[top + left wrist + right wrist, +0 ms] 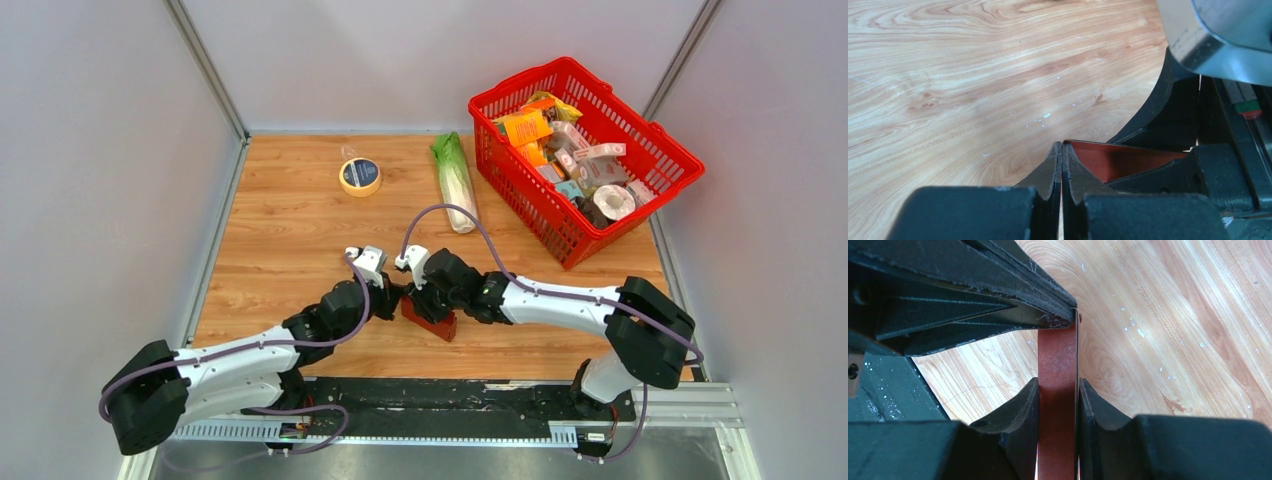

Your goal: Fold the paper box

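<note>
Grey-walled wooden table [290, 230]: right jaws pinch the paper box [1057, 375], left jaws pressed together

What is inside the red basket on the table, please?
The basket holds a heap of small packaged goods, including an orange packet and a white roll. Whatever lies beneath them is covered.

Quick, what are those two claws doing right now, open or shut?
Left gripper: closed, tips at a corner of the paper box; a pinch cannot be told.
Right gripper: closed on the paper box, holding it.
</note>
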Controlling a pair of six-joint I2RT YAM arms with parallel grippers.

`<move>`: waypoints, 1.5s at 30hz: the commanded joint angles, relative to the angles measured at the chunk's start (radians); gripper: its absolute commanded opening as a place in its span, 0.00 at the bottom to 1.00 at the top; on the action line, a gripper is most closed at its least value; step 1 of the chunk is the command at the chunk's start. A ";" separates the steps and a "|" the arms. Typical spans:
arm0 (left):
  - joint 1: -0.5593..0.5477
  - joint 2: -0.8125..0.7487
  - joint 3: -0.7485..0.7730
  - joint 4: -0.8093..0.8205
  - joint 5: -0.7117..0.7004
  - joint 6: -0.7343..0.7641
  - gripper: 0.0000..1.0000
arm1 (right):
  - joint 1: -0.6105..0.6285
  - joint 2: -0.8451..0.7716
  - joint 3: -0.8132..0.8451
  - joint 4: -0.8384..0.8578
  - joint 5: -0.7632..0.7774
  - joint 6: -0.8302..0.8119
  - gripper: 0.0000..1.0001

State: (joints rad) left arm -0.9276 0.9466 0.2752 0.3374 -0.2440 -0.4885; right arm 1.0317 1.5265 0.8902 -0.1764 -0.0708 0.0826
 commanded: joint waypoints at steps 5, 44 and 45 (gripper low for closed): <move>-0.074 0.040 -0.025 -0.077 -0.139 -0.085 0.00 | 0.027 -0.032 -0.054 0.166 0.141 -0.003 0.29; -0.197 0.106 0.013 -0.146 -0.337 -0.127 0.00 | 0.010 -0.159 -0.019 -0.060 0.223 0.104 0.69; -0.200 0.104 0.012 -0.146 -0.339 -0.128 0.00 | 0.002 -0.167 -0.011 -0.114 0.224 0.121 0.70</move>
State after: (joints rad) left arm -1.1103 1.0283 0.3004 0.3511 -0.5797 -0.5995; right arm 1.0565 1.4376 0.8257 -0.1955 0.1215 0.1314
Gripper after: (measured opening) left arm 0.006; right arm 0.682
